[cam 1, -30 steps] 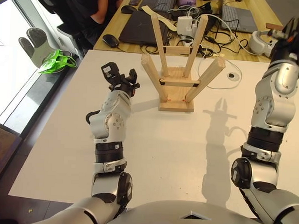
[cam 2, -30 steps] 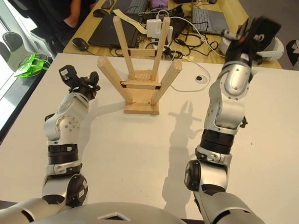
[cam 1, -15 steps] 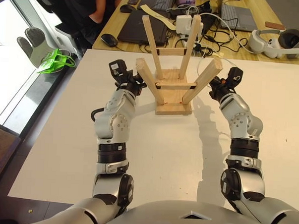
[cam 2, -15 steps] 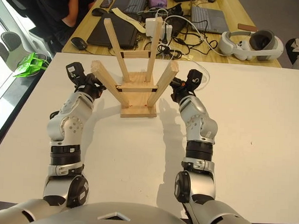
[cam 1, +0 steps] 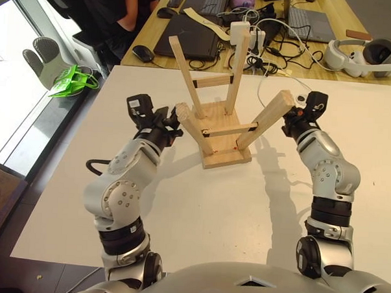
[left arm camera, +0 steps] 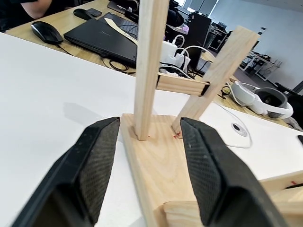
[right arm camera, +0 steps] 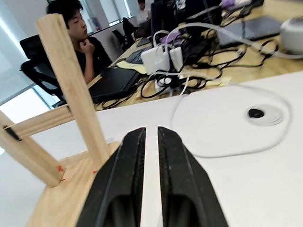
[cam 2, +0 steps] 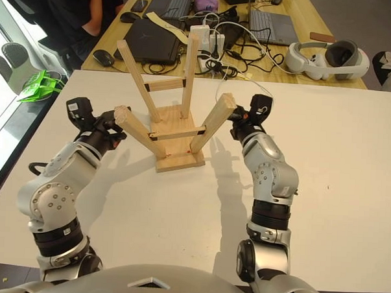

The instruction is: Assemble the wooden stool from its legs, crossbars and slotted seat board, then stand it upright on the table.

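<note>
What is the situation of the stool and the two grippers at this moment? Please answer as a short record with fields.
stool: assembled, upside down
seat board: flat on the table
left gripper: open, beside the tip of the near left leg
right gripper: shut, empty, beside the tip of the near right leg
remaining: stool not yet stood upright

upturned stool (cam 1: 226,152) sits seat-down on the white table (cam 1: 212,212).

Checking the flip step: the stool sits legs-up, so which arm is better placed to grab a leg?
Left, probably. The left gripper is open beside a stool leg; the right gripper is shut beside the other leg, holding nothing.
</note>
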You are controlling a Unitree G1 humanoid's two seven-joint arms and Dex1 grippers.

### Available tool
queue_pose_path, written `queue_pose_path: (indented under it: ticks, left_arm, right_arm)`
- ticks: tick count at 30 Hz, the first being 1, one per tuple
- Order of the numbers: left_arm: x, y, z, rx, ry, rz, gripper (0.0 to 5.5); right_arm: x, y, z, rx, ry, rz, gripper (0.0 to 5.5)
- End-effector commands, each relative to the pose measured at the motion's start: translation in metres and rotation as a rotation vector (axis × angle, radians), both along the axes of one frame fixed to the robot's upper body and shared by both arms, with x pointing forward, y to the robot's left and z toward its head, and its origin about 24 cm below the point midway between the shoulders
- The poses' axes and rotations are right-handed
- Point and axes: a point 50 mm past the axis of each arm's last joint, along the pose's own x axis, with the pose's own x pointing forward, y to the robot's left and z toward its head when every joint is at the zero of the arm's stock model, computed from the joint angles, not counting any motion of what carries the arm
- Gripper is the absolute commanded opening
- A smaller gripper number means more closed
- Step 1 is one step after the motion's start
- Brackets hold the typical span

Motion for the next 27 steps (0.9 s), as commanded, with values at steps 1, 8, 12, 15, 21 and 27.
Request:
queue_pose_path:
  ticks: [1,8,12,15,21,27]
  left_arm:
    - [0.01,0.029,0.028,0.112,-0.097,0.065,2.35]
    - [0.018,-0.01,0.177,-0.226,-0.637,-0.383,2.35]
    - [0.007,-0.024,0.209,-0.246,-0.711,-0.575,2.35]
    - [0.007,-0.026,0.209,-0.19,-0.684,-0.601,2.35]
    - [0.024,-0.057,0.023,0.142,0.138,-0.525,2.35]
    - [0.013,-0.089,0.007,0.147,0.104,-0.548,2.35]
  right_arm:
    - [0.0,-0.014,0.004,-0.071,-0.046,-0.112,0.47]
    - [0.0,-0.012,0.002,-0.071,-0.059,-0.142,0.47]
    - [0.0,-0.006,0.002,-0.071,-0.064,-0.121,0.47]
    - [0.0,-0.007,0.003,-0.076,-0.068,-0.122,0.47]
    - [0.001,-0.006,0.005,-0.077,-0.073,-0.116,0.47]
    - [0.003,-0.005,0.006,-0.086,-0.07,-0.101,0.47]
